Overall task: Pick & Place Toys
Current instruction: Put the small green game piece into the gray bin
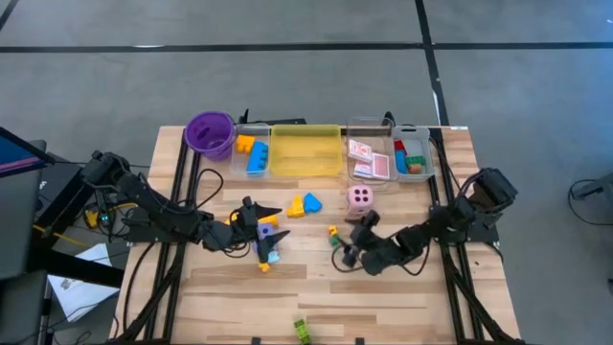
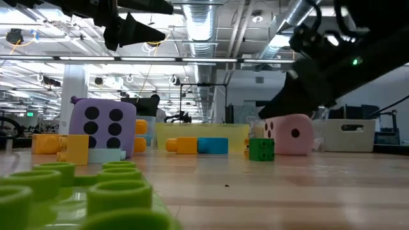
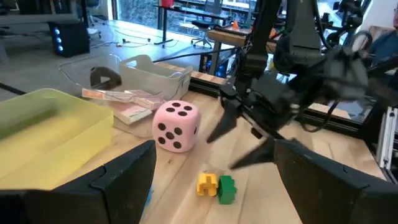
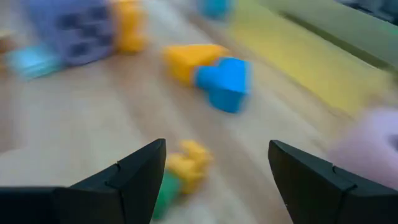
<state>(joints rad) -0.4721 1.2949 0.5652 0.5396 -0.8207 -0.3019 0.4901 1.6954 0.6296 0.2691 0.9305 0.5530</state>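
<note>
Toys are partly sorted in the upper trays (image 1: 421, 171); I see dice, blocks loose mid-table. Right gripper (image 1: 347, 251), open, empty, near yellow-green block (image 1: 333, 231); left gripper (image 1: 271, 230) open.

High overhead; low table-level; wrists close; all share pink die (image 1: 360, 197).

A light wooden slatted table (image 1: 402, 287) fills the middle of the high view. Along its upper edge stand a purple plastic cup (image 1: 210, 132), a clear tray (image 1: 251, 134), a yellow tray (image 1: 306, 150) and two more clear trays (image 1: 369, 129). At centre lie a yellow-and-blue block pair (image 1: 305, 203), a pink dotted die (image 1: 360, 198), a purple die (image 1: 265, 231) and a small yellow-green block (image 1: 333, 232). A green block (image 1: 302, 331) lies at the lower edge.
</note>
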